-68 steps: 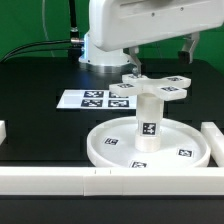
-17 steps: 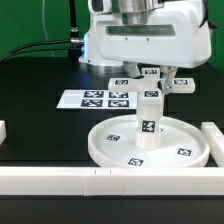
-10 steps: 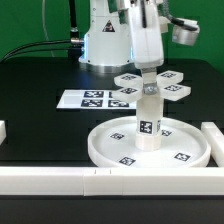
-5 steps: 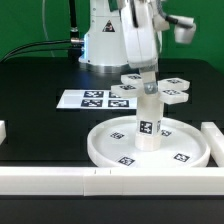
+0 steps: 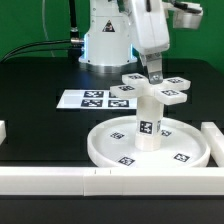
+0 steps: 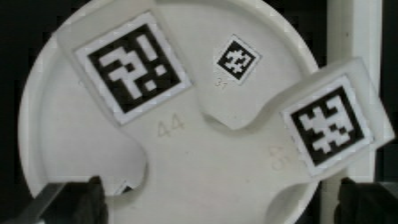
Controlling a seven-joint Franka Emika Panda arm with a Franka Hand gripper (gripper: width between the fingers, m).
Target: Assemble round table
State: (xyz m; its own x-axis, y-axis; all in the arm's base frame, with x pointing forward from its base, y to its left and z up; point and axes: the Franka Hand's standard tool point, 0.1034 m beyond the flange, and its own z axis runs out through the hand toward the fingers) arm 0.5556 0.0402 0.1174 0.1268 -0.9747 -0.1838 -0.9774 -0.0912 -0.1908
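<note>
The large round disc (image 5: 120, 150) lies on the black table near the front. The short cylinder leg (image 5: 148, 125) stands upright in its middle. The cross-shaped piece (image 5: 150, 90) sits on top of the leg, its arms carrying tags. My gripper (image 5: 155, 72) hangs just above the cross's hub, open and empty. In the wrist view two tagged arms of the cross (image 6: 196, 160) fill the picture, with the disc (image 6: 237, 30) behind them. My gripper (image 6: 217, 205) has one finger (image 6: 71, 200) on each side of the cross, set wide apart.
The marker board (image 5: 95, 98) lies behind the disc, towards the exterior view's left. White border blocks run along the front (image 5: 60, 180), the right (image 5: 212, 135) and the left (image 5: 3, 130). The robot base (image 5: 105, 45) stands at the back.
My gripper, down at the cross's hub a second ago, has risen a little and shifted slightly right. The cross stays on the leg, turned a little.
</note>
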